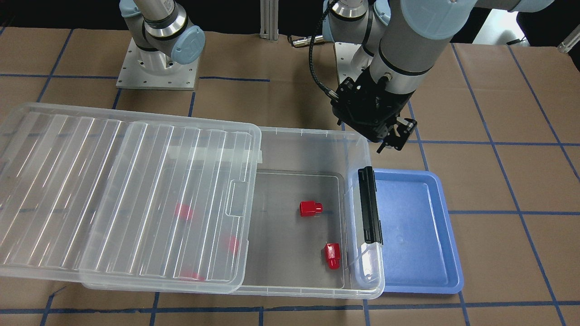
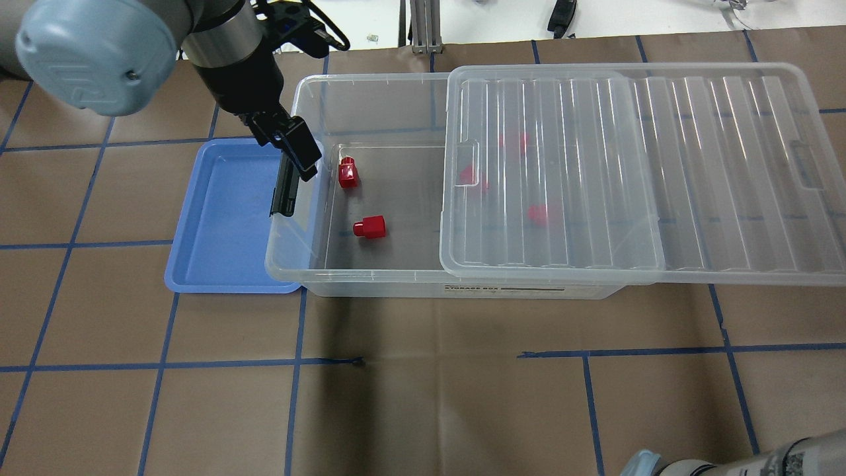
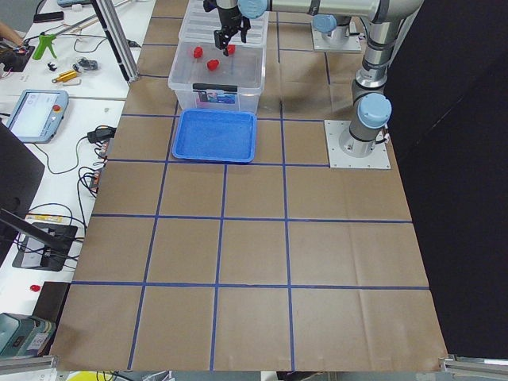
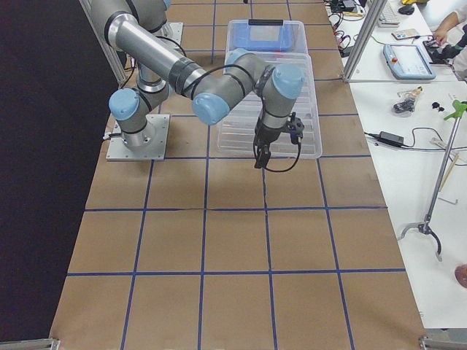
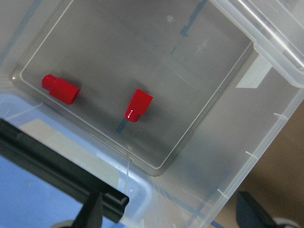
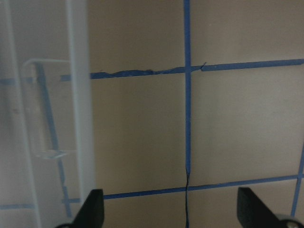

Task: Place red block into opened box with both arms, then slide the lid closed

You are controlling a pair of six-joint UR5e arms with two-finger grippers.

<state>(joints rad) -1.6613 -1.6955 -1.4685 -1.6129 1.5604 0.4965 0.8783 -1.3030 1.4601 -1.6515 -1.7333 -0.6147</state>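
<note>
Two red blocks [image 1: 310, 208] [image 1: 333, 255] lie on the floor of the clear box [image 1: 312, 134], in its uncovered end near the black latch bar [image 1: 369, 206]. More red shapes [image 1: 183, 211] show blurred under the ribbed lid [image 1: 113, 194], which covers the rest of the box and overhangs its far end. My left gripper [image 1: 398, 135] hangs open and empty over the box's corner by the latch; its wrist view looks down on both blocks [image 5: 137, 105] [image 5: 61, 89]. My right gripper [image 6: 172, 211] is open and empty above bare table just beyond the lid's overhanging end [image 6: 78, 95].
A blue tray [image 1: 417, 226] sits against the latch end of the box, with nothing in it. Brown paper with blue tape lines covers the table. The arm bases stand on the robot's side, behind the box. Benches with tools run along the operators' side.
</note>
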